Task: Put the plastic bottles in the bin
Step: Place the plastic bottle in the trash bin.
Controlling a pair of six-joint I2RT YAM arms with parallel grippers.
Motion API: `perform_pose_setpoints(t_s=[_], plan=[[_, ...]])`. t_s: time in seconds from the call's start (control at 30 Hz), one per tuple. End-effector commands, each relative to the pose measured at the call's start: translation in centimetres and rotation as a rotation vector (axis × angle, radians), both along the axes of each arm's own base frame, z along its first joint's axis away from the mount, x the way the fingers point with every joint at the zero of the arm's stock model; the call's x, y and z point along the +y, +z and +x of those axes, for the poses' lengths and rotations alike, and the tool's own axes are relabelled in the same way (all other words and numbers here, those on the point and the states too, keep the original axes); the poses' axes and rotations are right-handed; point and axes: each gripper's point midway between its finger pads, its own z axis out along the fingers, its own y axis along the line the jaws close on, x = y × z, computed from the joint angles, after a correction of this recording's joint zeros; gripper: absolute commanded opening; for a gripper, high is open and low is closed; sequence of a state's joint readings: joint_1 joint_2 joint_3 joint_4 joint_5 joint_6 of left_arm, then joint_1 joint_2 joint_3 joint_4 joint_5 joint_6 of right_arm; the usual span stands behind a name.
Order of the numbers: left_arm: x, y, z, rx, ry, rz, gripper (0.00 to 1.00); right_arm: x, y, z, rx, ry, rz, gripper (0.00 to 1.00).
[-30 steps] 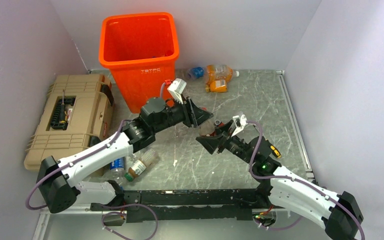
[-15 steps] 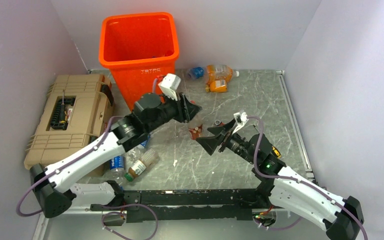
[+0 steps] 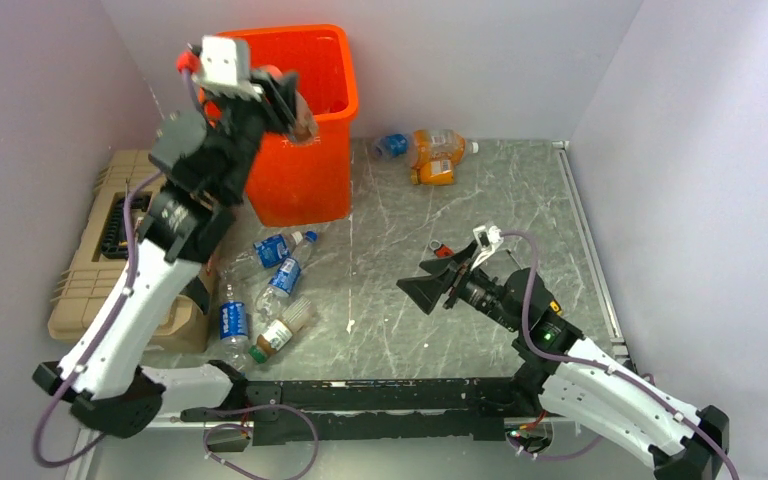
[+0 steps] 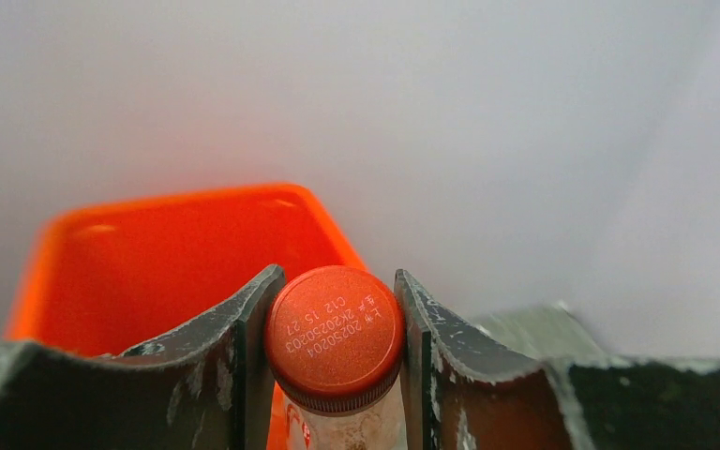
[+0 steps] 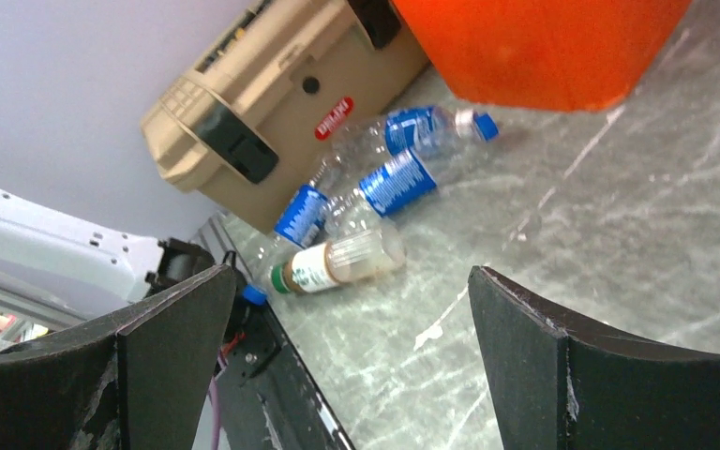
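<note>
The bottle that matters right now is a small clear plastic bottle with a red screw cap. It's pinched by the neck, just under the cap, in the left gripper. The jaws are pulled in narrow on it, up high at the near rim of the tall bright orange plastic bin. The wrist view looks past the cap straight into the opening, so I'd say that one is basically a drop away from done.

Plenty left though. Four bottles lie in a loose bunch on the grey marbled table in front of the bin: three clear ones with blue labels and a cloudy one with a white label and green cap. At the back wall there's an orange-tinted pair and a blue-capped one. Can't see the bin's bottom, so no idea what's in there already.

The right gripper is spread wide, holding nothing, well above the table and facing that near bunch. The tan ribbed toolbox case sits just beside those bottles, so that side's a bit cramped. There's also a tiny red thing near the right gripper, too small to make out.
</note>
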State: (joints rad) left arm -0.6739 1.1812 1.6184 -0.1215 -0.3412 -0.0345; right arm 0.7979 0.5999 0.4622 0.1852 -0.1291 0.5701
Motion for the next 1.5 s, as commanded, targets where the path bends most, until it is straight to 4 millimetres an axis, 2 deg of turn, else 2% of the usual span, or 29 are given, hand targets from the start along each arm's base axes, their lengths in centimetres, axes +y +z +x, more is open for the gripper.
perform_pose_setpoints(t_s=[0.0, 0.13, 0.2, 0.33, 0.4, 0.5, 0.53, 0.63, 0.7, 0.73, 0.77, 0.8, 0.87, 0.93, 1.0, 1.03, 1.1, 1.2, 1.27, 1.33, 1.37, 1.47], plan=[[4.0, 1.5, 5.4, -0.002, 0.098, -0.042, 0.0, -0.4, -1.8, 0.1, 0.058, -0.028, 0.001, 1.0], [8.4, 1.9, 10.4, -0.024, 0.196, -0.128, 0.0, -1.1, -2.4, -0.3, 0.052, -0.041, 0.019, 0.99], [9.8, 0.7, 13.1, 0.004, 0.238, -0.16, 0.0, -1.4, -2.7, -0.4, 0.052, -0.049, 0.02, 0.99], [11.4, -4.2, 17.9, 0.103, 0.366, -0.095, 0.0, -2.1, -3.7, -0.5, 0.065, -0.074, 0.0, 0.98], [11.7, -6.0, 19.2, 0.125, 0.399, -0.07, 0.0, -2.4, -4.3, -0.5, 0.078, -0.088, -0.01, 0.98], [11.3, -7.7, 20.0, 0.154, 0.386, -0.041, 0.0, -2.8, -5.2, -0.3, 0.089, -0.109, -0.023, 0.98], [11.0, -8.0, 20.3, 0.149, 0.376, -0.041, 0.04, -2.8, -5.3, -0.2, 0.091, -0.114, -0.024, 0.98], [10.6, -9.8, 20.8, 0.176, 0.357, -0.025, 0.3, -3.0, -5.7, 0.0, 0.094, -0.126, -0.028, 0.98], [10.2, -10.9, 21.1, 0.199, 0.341, -0.015, 0.39, -3.2, -5.7, 0.3, 0.096, -0.149, -0.029, 0.97], [10.1, -11.5, 21.2, 0.215, 0.338, -0.015, 0.48, -3.2, -5.8, 0.4, 0.097, -0.154, -0.032, 0.97], [10.0, -11.6, 21.3, 0.224, 0.335, -0.022, 0.62, -3.2, -5.9, 0.4, 0.1, -0.156, -0.036, 0.97], [10.1, -11.9, 21.2, 0.247, 0.338, -0.024, 0.76, -3.3, -6.0, 0.4, 0.102, -0.157, -0.041, 0.97], [10.2, -11.0, 20.6, 0.249, 0.337, -0.048, 0.97, -3.3, -6.2, 0.4, 0.106, -0.158, -0.053, 0.97], [10.1, -8.8, 19.5, 0.199, 0.323, -0.08, 0.99, -3.4, -6.3, 0.5, 0.106, -0.166, -0.063, 0.97], [10.0, -5.7, 17.8, 0.125, 0.297, -0.108, 1.0, -3.6, -6.2, 0.7, 0.103, -0.178, -0.069, 0.97], [9.8, -3.3, 16.6, 0.066, 0.278, -0.13, 1.0, -3.7, -6.0, 0.8, 0.101, -0.186, -0.072, 0.97], [9.0, -0.1, 14.2, 0.007, 0.236, -0.146, 0.99, -4.0, -5.8, 1.1, 0.101, -0.21, -0.076, 0.98], [6.5, 2.2, 10.2, -0.018, 0.137, -0.131, 1.0, -4.5, -5.5, 1.8, 0.11, -0.263, -0.078, 0.99], [4.7, 2.0, 7.6, 0.002, 0.065, -0.105, 0.99, -4.9, -5.4, 2.3, 0.123, -0.299, -0.072, 0.99], [3.5, 0.3, 5.2, 0.072, 0.002, -0.094, 0.99, -4.8, -5.3, 2.6, 0.137, -0.311, -0.065, 1.0], [2.8, -0.8, 3.9, 0.113, -0.048, -0.084, 0.99, -4.8, -5.1, 2.7, 0.141, -0.316, -0.06, 1.0], [1.4, -6.2, 0.7, 0.275, -0.139, -0.029, 0.99, -4.8, -5.3, 3.1, 0.166, -0.337, -0.06, 1.0]])
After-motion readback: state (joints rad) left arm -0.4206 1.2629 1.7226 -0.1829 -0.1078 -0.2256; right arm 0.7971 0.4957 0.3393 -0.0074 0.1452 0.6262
